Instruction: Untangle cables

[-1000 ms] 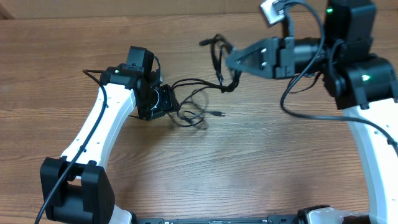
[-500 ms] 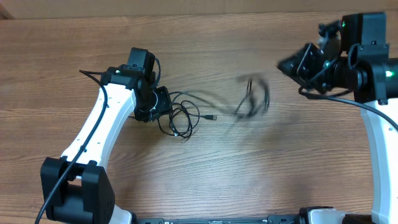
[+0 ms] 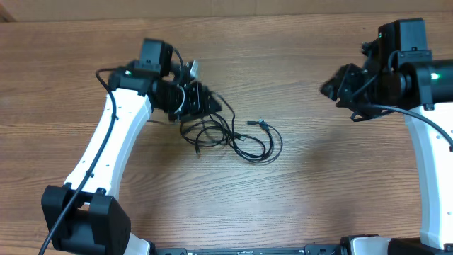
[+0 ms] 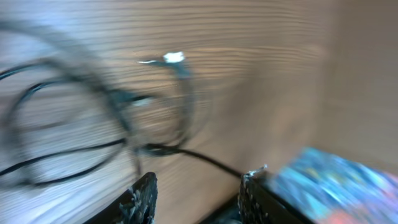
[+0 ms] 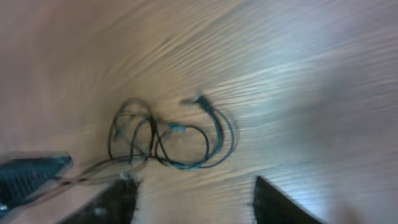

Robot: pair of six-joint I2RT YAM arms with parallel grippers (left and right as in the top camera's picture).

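The right pincer (image 3: 329, 88) is hanging spread wide with nothing between its fingers (image 5: 283, 205), after being pressed shut on one end of the bundle a second ago and dragging it toward the far right. It is now sitting well apart from the cables (image 3: 226, 134), which are lying on the counter (image 3: 297, 205) in loose overlapping loops, one small plug end (image 3: 259, 122) pointing away to the right. The left pincer (image 3: 209, 103) is hovering at the left edge of those loops. Its fingers (image 4: 140, 199) are showing a gap, and a strand is running up to one of them, but the blur is making it impossible to tell whether that strand is pinched. Judging by the layout, the pull and release are leaving the cords in a loose pile, no longer stretched out as they were a second ago, and several strands are still crossing, so the untangling is looking only partly done.
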